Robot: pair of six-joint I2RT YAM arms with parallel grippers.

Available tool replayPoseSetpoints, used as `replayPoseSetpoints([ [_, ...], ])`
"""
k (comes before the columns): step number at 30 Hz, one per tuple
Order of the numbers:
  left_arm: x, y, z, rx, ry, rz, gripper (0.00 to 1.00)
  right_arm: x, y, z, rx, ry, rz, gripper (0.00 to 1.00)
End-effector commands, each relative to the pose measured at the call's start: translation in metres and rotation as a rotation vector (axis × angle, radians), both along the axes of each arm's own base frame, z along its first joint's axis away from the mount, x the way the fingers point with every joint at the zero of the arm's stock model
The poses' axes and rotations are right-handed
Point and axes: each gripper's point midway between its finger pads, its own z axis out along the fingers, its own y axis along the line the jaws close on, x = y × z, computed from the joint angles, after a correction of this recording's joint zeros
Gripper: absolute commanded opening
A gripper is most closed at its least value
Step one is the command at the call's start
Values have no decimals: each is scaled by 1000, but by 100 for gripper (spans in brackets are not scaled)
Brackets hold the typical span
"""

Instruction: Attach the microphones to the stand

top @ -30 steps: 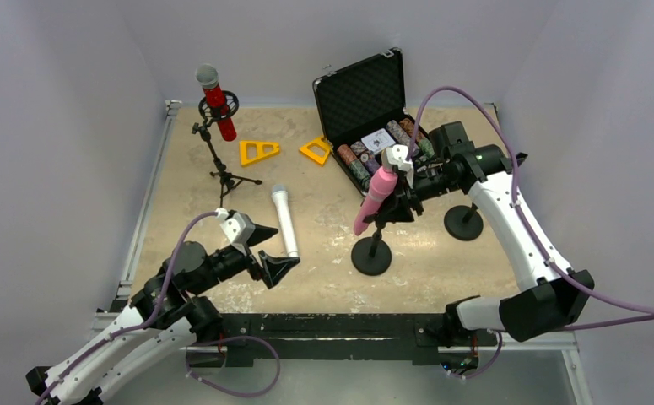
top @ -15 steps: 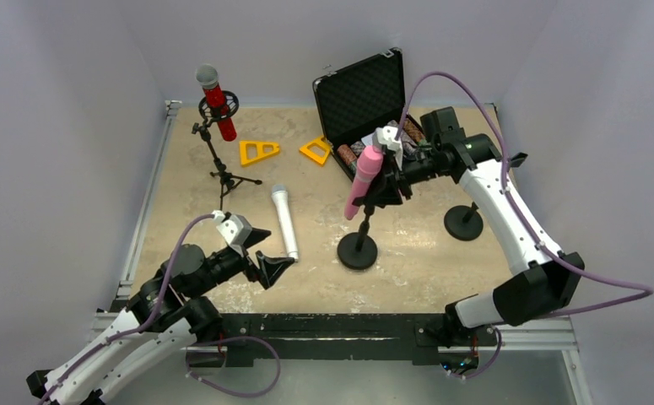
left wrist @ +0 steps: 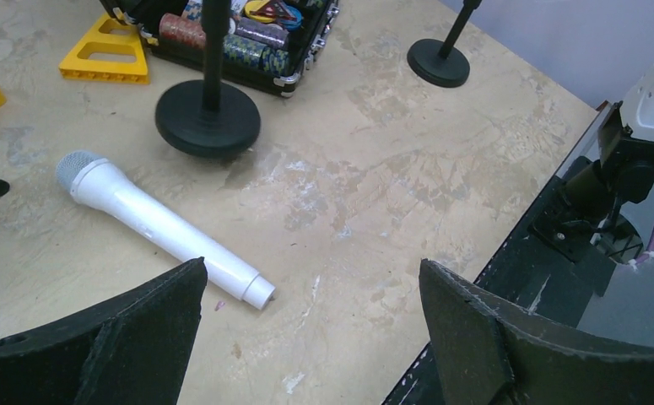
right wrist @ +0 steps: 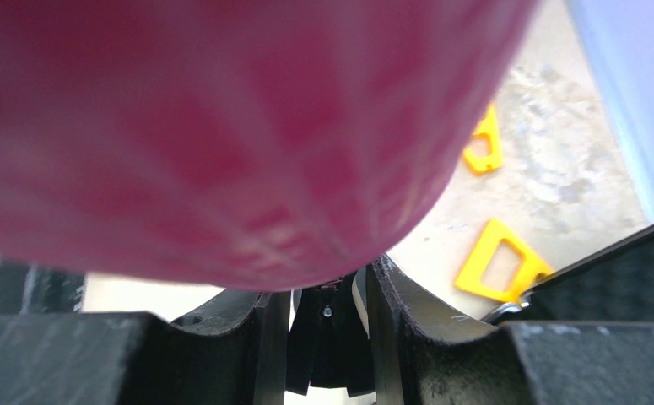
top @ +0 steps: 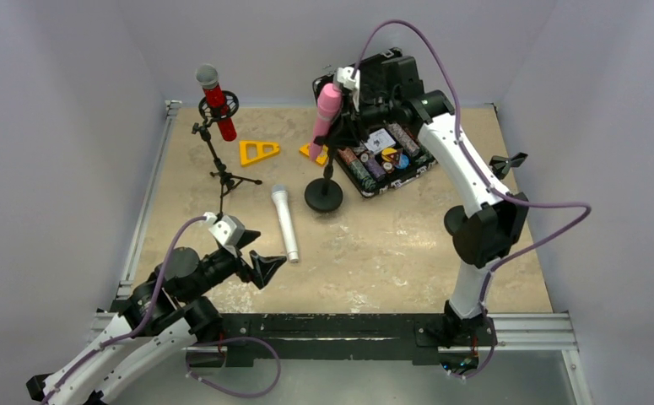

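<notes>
The pink microphone [top: 327,108] stands tilted in the clip of a round-base stand [top: 323,196], in front of the open case. My right gripper [top: 346,110] is shut on that clip [right wrist: 327,337]. The pink microphone [right wrist: 222,126] fills the top of the right wrist view. The white microphone [top: 285,224] lies on the table. My left gripper [top: 266,249] is open and empty, just near of its tail end [left wrist: 251,289], with the gap between the fingertips [left wrist: 312,263] over bare table. The red microphone [top: 215,101] sits in a tripod stand [top: 218,160] at the back left.
An open black case [top: 365,84] holding poker chips stands at the back, close behind the right gripper. Two yellow triangle pieces [top: 258,152] [top: 313,150] lie beside the stand base. A second round-base stand [left wrist: 439,63] stands at the right.
My right gripper has carried the round-base stand with the pink microphone left and toward the back, from mid-right to in front of the case. My left gripper has shifted slightly left.
</notes>
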Motion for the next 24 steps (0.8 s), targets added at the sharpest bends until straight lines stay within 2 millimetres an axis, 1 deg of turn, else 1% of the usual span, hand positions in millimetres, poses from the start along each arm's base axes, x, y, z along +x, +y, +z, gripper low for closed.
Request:
replayPoseSetpoints([
  [1, 1, 9, 16, -19, -20, 35, 99, 39, 20, 56, 99, -153, -57, 0],
  [2, 0, 9, 16, -17, -17, 37, 99, 46, 23, 55, 102, -153, -64, 0],
  [4, 0, 11, 16, -14, -13, 41, 99, 57, 27, 47, 94, -143, -77, 2],
  [6, 0, 13, 17, -15, -9, 49, 99, 65, 29, 35, 85, -118, -87, 3],
  [10, 0, 15, 19, -22, -12, 59, 99, 66, 30, 17, 70, -81, -94, 7],
  [11, 0, 15, 19, -23, -13, 60, 99, 65, 29, 15, 66, -74, -95, 9],
  [15, -1, 14, 20, -30, -9, 55, 99, 57, 25, 10, 57, -58, -100, 36],
  [18, -1, 15, 22, -36, -6, 60, 99, 52, 20, 12, 50, -63, -113, 58],
  [22, -2, 24, 29, -33, -7, 91, 99, 45, 9, 26, 52, -83, -147, 78],
  [24, -4, 29, 35, -31, -12, 99, 99, 41, 2, 33, 54, -93, -165, 83],
])
